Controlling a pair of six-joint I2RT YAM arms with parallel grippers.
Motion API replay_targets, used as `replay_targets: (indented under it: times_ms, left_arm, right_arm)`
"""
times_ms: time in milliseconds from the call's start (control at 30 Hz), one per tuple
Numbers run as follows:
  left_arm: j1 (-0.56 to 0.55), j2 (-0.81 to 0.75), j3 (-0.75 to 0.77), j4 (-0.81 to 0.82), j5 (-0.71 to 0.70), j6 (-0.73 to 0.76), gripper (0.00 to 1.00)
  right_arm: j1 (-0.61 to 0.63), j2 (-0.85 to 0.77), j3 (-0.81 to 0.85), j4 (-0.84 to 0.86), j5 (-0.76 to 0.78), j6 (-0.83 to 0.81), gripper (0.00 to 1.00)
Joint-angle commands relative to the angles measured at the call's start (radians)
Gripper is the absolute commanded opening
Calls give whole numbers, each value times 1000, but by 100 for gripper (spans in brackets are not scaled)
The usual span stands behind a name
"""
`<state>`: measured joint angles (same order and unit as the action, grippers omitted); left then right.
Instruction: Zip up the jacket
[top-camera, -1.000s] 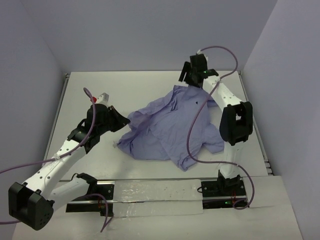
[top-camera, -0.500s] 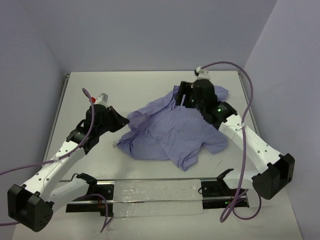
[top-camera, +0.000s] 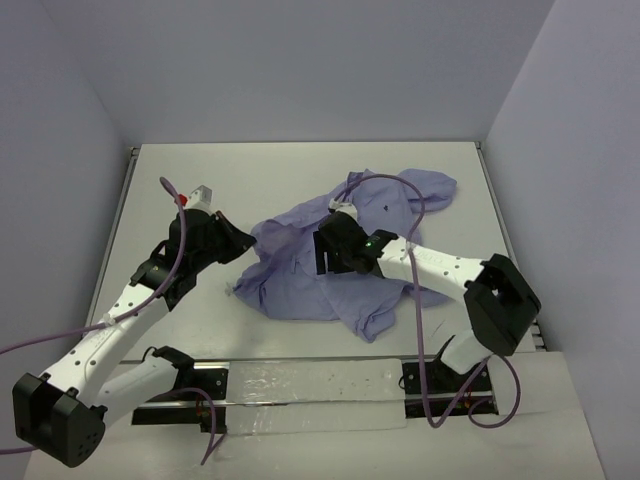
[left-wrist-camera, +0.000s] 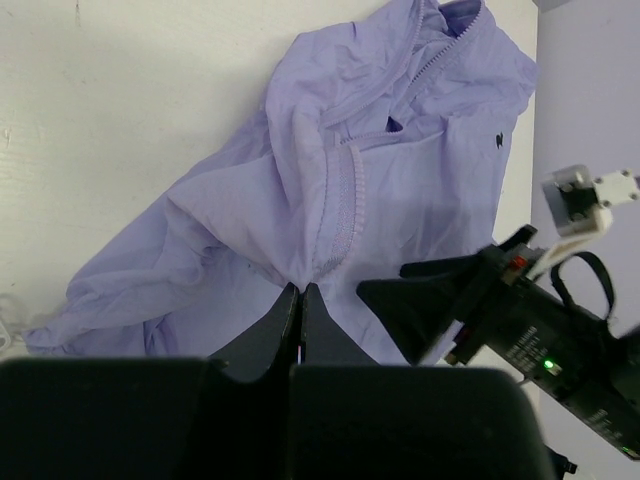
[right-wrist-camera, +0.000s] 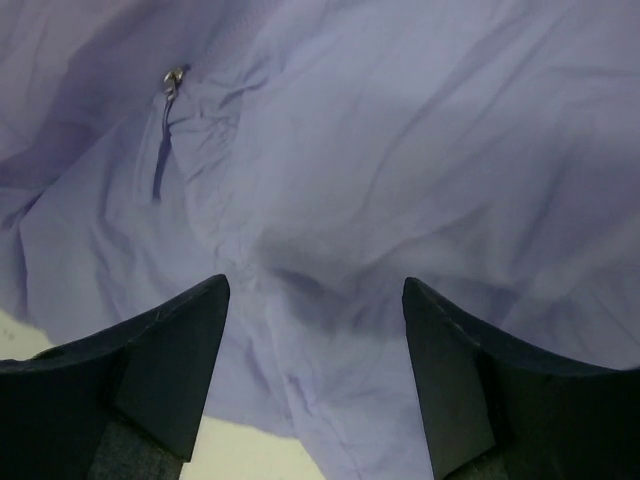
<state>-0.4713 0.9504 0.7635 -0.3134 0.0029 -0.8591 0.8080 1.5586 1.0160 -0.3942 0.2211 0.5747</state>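
Lavender jacket (top-camera: 292, 283) crumpled, zip (left-wrist-camera: 437, 55) mostly buried | left pincer (left-wrist-camera: 300, 290) clamped on jacket | right pincer (right-wrist-camera: 313, 290) wide, empty

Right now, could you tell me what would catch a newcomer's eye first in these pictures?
The crumpled lavender jacket in the middle of the white table stands out first. The left gripper is pinched shut on a fold at the jacket's left edge. The right gripper hovers open over its middle, with a small metal zip pull showing just beyond its fingers.
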Motion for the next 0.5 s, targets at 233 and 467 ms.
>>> replay_targets:
  times_ms: [233, 467]
  left_arm:
    - [5, -30, 1, 13, -11, 2, 0]
    - [6, -18, 6, 29, -11, 7, 0]
  right_arm:
    - [11, -72, -55, 114, 106, 96, 1]
    - [9, -414, -156, -28, 226, 95, 0]
